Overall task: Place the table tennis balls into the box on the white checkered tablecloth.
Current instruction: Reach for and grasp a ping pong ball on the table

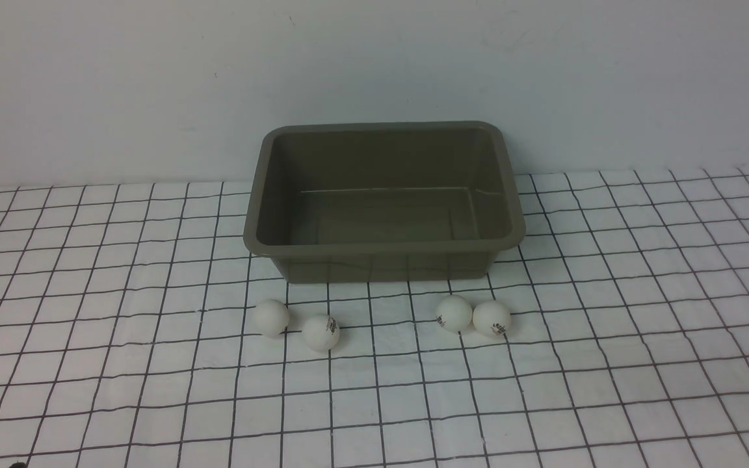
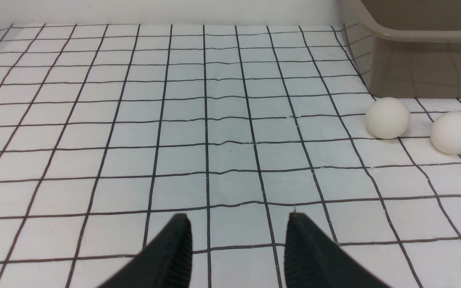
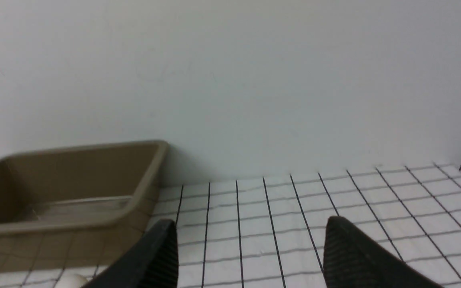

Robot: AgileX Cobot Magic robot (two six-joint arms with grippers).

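Several white table tennis balls lie on the white checkered tablecloth (image 1: 608, 364) just in front of the box (image 1: 384, 247). One pair sits at the left (image 1: 271, 317) (image 1: 320, 333) and a touching pair at the right (image 1: 454, 313) (image 1: 491, 318). The olive box is empty. In the left wrist view my left gripper (image 2: 238, 216) hovers open over bare cloth, with the left pair of balls (image 2: 387, 118) (image 2: 454, 133) ahead and to the side by the box wall (image 2: 426, 72). My right gripper (image 3: 249, 221) is open and empty beside the box (image 3: 54, 228). Only the tips of my left gripper show in the front view.
A plain pale wall rises directly behind the box. The cloth is slightly wrinkled and stretches out on both sides of the box and toward the front edge. The top of one ball (image 3: 70, 282) peeks in at the edge of the right wrist view.
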